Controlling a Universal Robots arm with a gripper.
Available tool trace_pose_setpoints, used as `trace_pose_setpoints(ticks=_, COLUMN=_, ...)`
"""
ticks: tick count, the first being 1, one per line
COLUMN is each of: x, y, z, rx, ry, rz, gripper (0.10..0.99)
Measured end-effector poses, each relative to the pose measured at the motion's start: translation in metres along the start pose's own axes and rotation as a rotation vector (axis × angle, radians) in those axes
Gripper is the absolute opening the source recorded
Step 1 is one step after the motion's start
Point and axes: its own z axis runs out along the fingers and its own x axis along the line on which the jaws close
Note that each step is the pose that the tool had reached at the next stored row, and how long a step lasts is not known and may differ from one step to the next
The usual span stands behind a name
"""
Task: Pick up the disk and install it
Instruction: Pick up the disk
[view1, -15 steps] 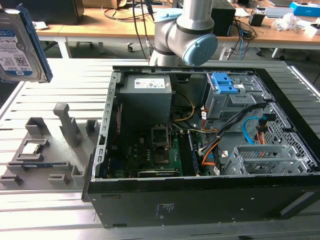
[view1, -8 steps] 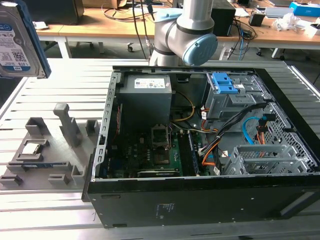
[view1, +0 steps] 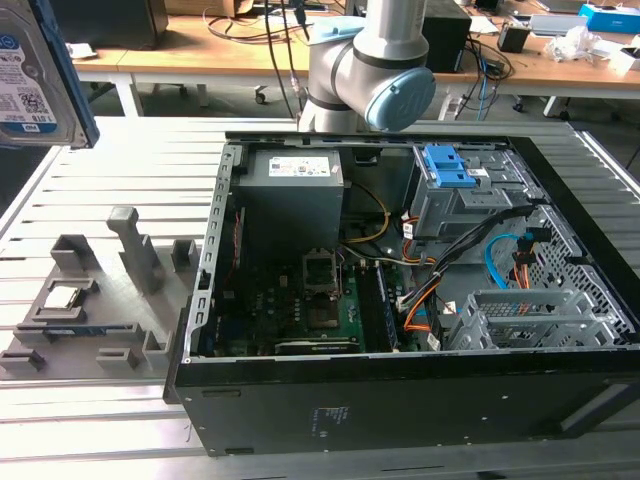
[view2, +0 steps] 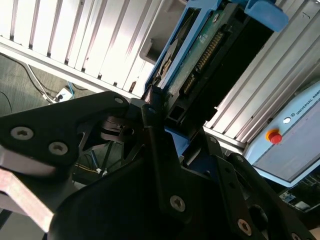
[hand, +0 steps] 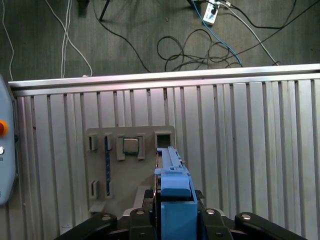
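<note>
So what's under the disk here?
In the first wrist view, the grey fixture plate on the slatted table, holding a chip. The disk hides the part right beneath it.

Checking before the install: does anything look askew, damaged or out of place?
Nothing stands out. The pincer is shut on the silver-grey hard drive with blue plastic carrier frame, held clear of the grey fixture tray; the small square silver chip sits squarely in its pocket, and the open black computer case shows no damage.
</note>
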Motion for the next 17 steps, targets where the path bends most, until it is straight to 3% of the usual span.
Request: trace_pose_setpoints(ticks=17, x=0.0000, y=-0.0022, z=-0.0214, rx=-0.003, ry=0.0002, rz=0.000, gripper=0.369)
